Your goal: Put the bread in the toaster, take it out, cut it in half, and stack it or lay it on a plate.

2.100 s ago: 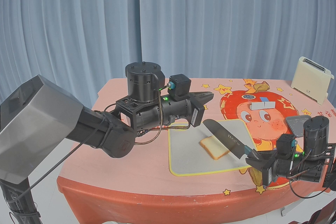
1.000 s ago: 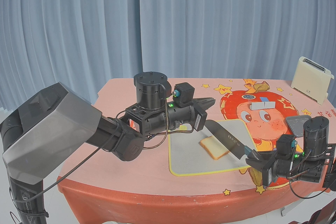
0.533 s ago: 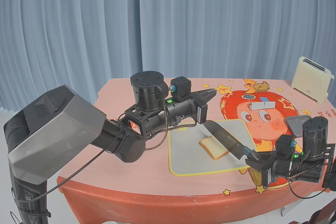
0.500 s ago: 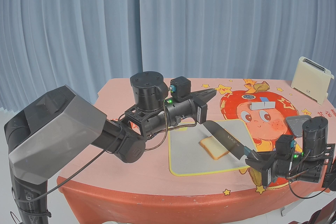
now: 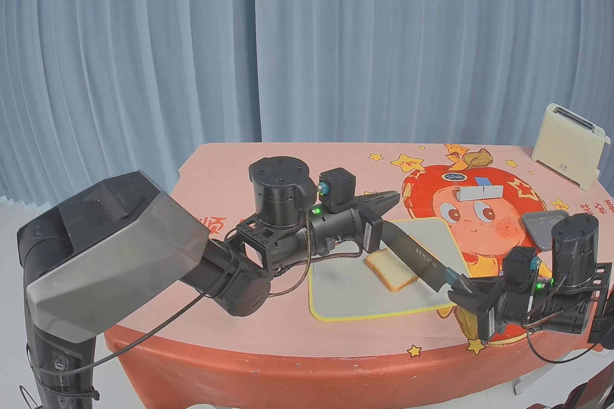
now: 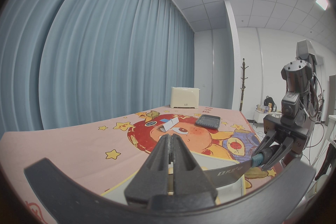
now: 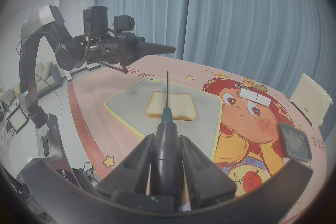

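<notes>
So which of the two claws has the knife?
The right gripper, at the near edge of the table: it is shut on the knife, blade over the bread. The left gripper is shut on nothing.

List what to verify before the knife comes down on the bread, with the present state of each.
1. Bread flat on the cutting board: ok.
2. Knife handle clamped in the right tool: ok.
3. Blade lined over the bread's middle: ok, by the right wrist view.
4. Left tool steadying the bread: not ok; it hovers shut by the board's far side, touching nothing.
5. Left tool clear of the blade's path: cannot tell; head view shows them close.
6. Plate on the table beside the right arm: ok.
</notes>
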